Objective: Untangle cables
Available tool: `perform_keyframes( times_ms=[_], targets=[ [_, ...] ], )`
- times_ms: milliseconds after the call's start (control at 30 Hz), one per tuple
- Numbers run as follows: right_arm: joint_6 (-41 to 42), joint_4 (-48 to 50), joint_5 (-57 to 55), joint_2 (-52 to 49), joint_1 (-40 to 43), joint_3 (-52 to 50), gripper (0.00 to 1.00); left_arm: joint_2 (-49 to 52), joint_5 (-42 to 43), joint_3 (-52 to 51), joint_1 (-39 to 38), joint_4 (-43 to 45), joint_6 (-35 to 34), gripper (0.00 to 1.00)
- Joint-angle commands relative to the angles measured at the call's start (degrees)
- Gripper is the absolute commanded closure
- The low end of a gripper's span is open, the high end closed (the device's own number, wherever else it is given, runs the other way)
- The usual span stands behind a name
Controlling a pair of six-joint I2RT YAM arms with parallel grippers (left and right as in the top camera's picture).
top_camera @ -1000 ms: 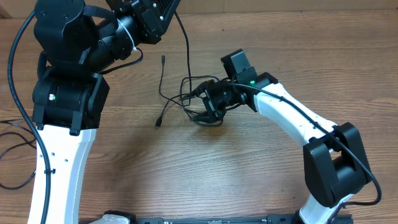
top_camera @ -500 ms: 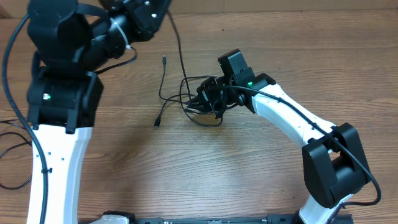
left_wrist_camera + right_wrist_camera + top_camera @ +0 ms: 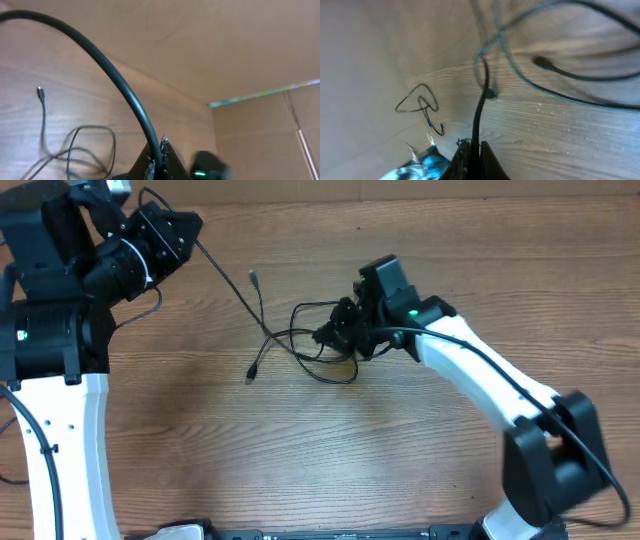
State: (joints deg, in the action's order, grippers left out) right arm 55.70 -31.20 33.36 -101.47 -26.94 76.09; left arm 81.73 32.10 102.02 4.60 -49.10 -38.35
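The left gripper (image 3: pixel 188 230) was clamped on one of the cables (image 3: pixel 303 348), pulled taut from the tangle lying mid-table. The right gripper (image 3: pixel 330 335) was shut on another strand at the tangle, on the wooden table (image 3: pixel 400 460).

Black cable (image 3: pixel 116 84) — seemingly pinched between jaws

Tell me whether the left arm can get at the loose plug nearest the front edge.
Likely not yet: nothing blocks the plug, but the left claw is shut on a cable.
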Motion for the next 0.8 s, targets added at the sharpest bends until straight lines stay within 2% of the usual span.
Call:
perform_keyframes(
  times_ms=[0,100,200,300,567,767],
  targets=[
    [-9.6,-0.7,-2.3,9.4,0.8,1.8,0.96,2.3,-0.7,0.5,-0.1,-1.6,2.6,0.96],
    [-14.1,-1.0,-2.9,13.9,0.8,1.8,0.96,4.1,0.5,0.5,-0.1,-3.7,2.6,0.95],
    [-18.6,-1.3,-2.9,17.4,0.8,1.8,0.96,6.1,5.2,0.5,-0.2,-5.8,4.5,0.96],
    [-21.8,-2.2,-2.8,19.6,0.8,1.8,0.96,8.9,11.4,0.5,-0.4,-8.7,13.5,0.95],
    [-27.8,-2.5,1.9,20.0,0.7,1.8,0.96,16.3,23.6,0.5,-4.2,-13.7,30.1,0.95],
    [-28.9,-2.5,4.5,20.0,0.8,1.8,0.96,21.3,26.0,0.5,-8.1,-17.7,45.7,0.96]
  ],
)
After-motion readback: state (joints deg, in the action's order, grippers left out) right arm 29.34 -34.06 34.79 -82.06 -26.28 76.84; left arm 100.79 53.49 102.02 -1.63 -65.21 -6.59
